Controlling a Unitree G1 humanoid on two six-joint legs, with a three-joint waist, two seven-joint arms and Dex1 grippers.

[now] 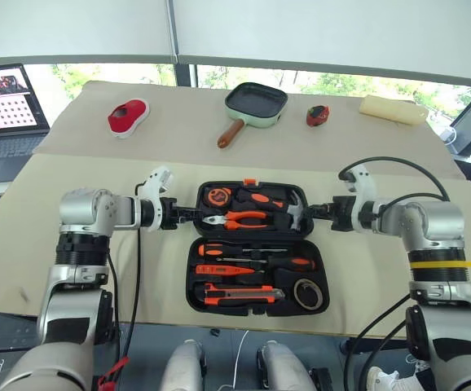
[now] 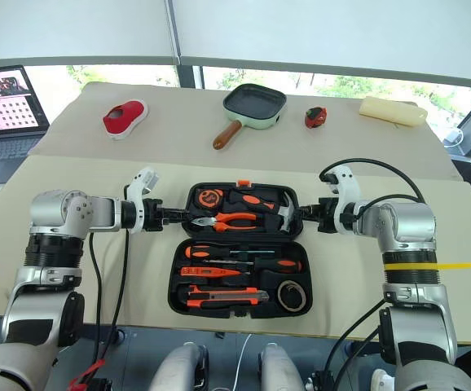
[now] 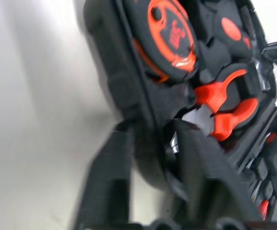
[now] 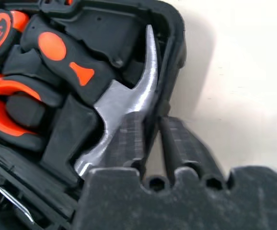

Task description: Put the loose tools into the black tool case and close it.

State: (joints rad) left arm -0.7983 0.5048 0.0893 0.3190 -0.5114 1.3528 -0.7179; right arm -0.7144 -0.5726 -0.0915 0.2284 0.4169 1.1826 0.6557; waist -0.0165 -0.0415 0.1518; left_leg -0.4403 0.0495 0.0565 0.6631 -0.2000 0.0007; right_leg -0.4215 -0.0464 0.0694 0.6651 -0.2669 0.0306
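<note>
- The black tool case [image 1: 250, 244] lies open on the tabletop [image 1: 72, 244] before me, screwdrivers [image 1: 252, 262] and utility knife [image 1: 239, 295] slotted in the near half.
- My left pincer [image 1: 188, 212] pinches the far half's left rim; my right pincer [image 1: 319, 211] pinches its right rim.
- I judge the shell stiff and tool-heavy, so gripping both side rims should swing it evenly.

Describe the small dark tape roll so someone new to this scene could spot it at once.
Start at the open black tool case in the middle of the table. In its near half, past the row of orange-and-black screwdrivers, look in the corner on the robot's right. The tape roll sits there: the only round, ring-shaped item with no orange on it.
</note>
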